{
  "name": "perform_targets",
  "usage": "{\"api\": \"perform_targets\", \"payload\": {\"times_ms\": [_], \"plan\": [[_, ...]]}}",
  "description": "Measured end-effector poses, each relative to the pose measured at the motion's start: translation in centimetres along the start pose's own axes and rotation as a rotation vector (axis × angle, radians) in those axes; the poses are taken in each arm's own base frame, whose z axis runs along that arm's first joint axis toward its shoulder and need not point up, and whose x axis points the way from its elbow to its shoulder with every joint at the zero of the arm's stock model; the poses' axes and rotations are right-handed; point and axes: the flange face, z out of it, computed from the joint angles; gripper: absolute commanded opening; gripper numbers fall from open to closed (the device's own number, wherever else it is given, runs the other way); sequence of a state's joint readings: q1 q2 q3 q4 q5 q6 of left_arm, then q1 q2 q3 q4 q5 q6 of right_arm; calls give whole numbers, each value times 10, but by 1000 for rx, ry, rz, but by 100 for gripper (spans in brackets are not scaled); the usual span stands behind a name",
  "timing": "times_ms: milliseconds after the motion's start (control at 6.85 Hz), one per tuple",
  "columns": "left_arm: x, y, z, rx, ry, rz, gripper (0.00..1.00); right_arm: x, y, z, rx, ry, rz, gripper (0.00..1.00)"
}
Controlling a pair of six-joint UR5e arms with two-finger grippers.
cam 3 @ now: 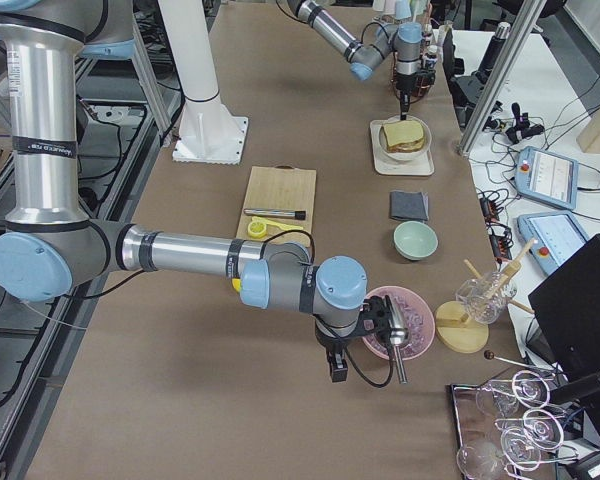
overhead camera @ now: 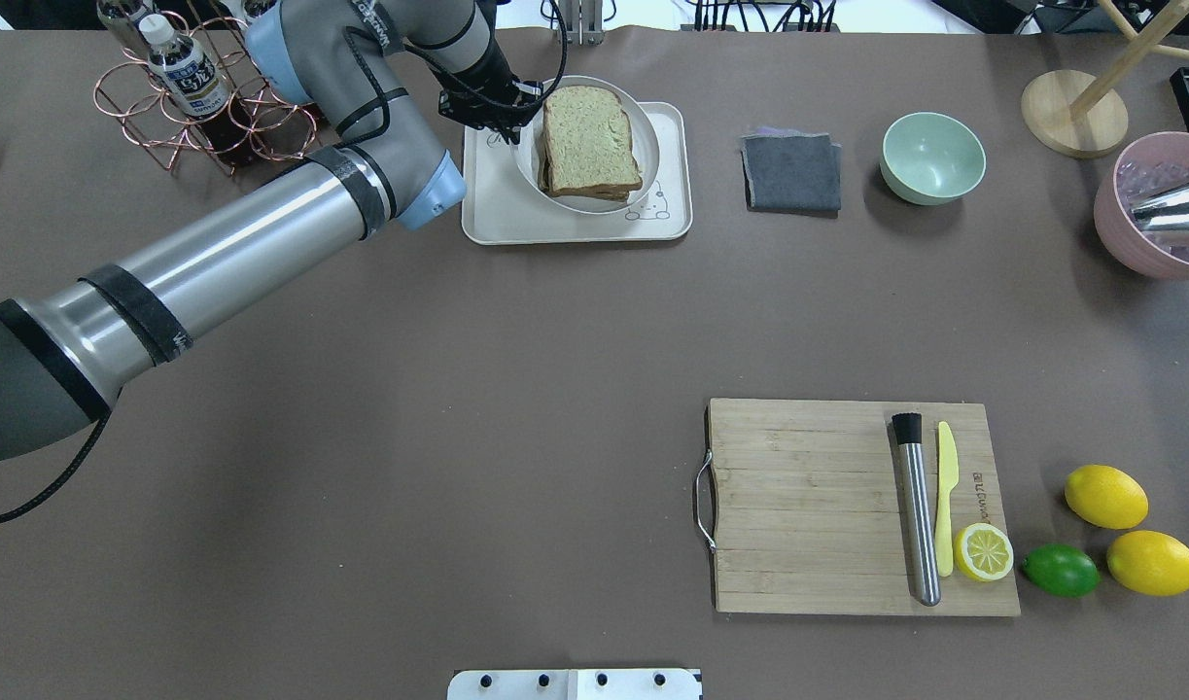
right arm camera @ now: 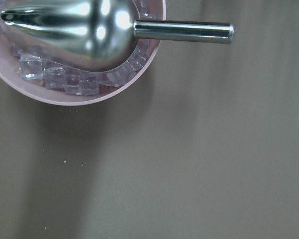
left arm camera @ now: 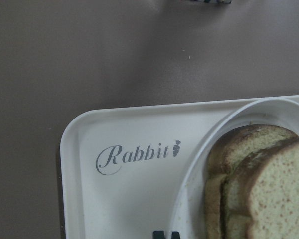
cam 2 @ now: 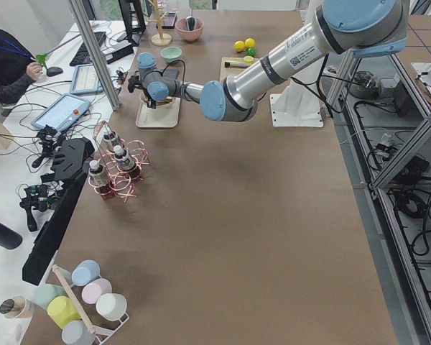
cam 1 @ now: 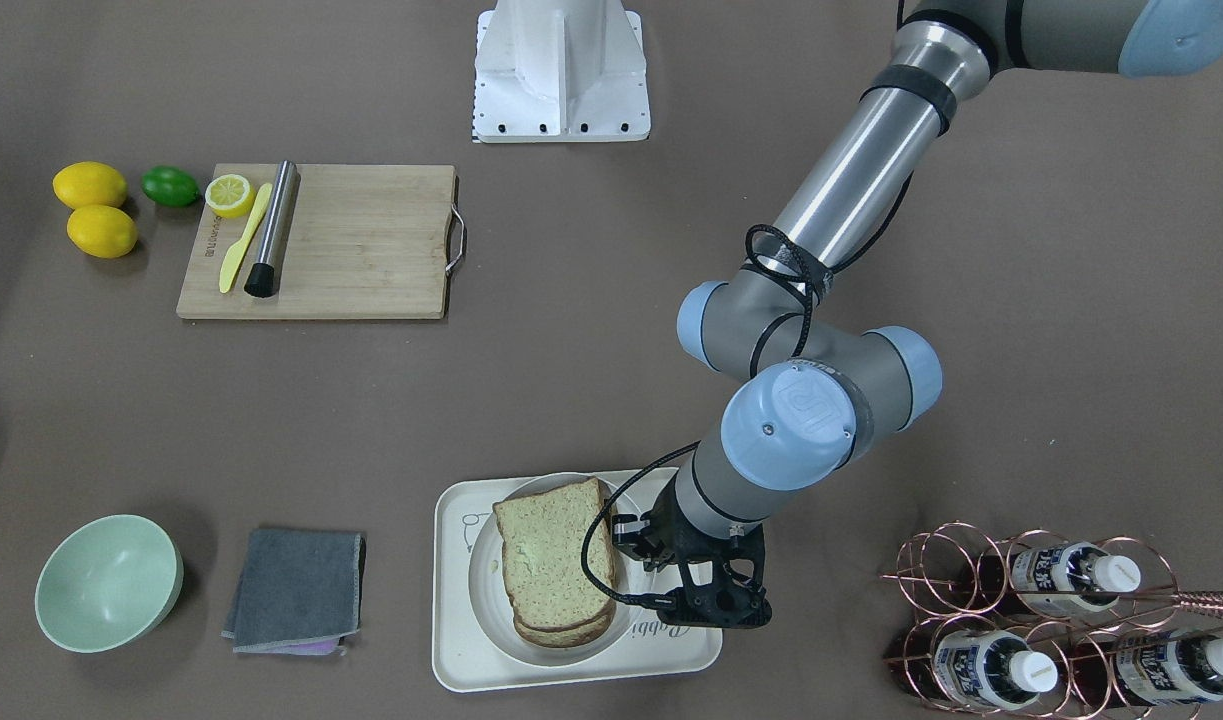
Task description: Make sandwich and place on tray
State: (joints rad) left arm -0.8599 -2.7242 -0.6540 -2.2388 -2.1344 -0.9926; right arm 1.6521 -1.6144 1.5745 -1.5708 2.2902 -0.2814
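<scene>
The sandwich (cam 1: 551, 570), two speckled bread slices, lies on a round white plate (cam 1: 486, 590) over the cream tray (cam 1: 581, 670). No egg shows between the slices. My left gripper (cam 1: 639, 548) is at the plate's rim on the side of the bottle rack and is almost shut above it. In the left wrist view the sandwich (left arm camera: 269, 189), the plate's rim (left arm camera: 199, 169) and the tray's "Rabbit" script (left arm camera: 134, 157) show. My right gripper (cam 3: 337, 360) shows only in the exterior right view, beside a pink bowl, and it is open.
A copper rack of bottles (cam 1: 1061, 620) stands close to my left arm. A grey cloth (cam 1: 296, 590) and a green bowl (cam 1: 106, 580) lie on the tray's other side. A cutting board (cam 1: 351, 240), lemons and a lime lie farther off. The pink ice bowl (overhead camera: 1153, 209) holds a metal scoop.
</scene>
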Motion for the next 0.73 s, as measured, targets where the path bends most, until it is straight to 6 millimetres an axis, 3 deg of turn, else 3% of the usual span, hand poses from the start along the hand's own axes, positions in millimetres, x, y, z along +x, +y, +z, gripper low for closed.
{"api": "perform_targets", "payload": {"times_ms": [438,730], "plan": [[-1,-3,-3,20,-8,2,98,4,5,6,-11,-3,3,100],[-15,3,-25,48,13,9,98,7,7,10,-19,-5,9,100]]}}
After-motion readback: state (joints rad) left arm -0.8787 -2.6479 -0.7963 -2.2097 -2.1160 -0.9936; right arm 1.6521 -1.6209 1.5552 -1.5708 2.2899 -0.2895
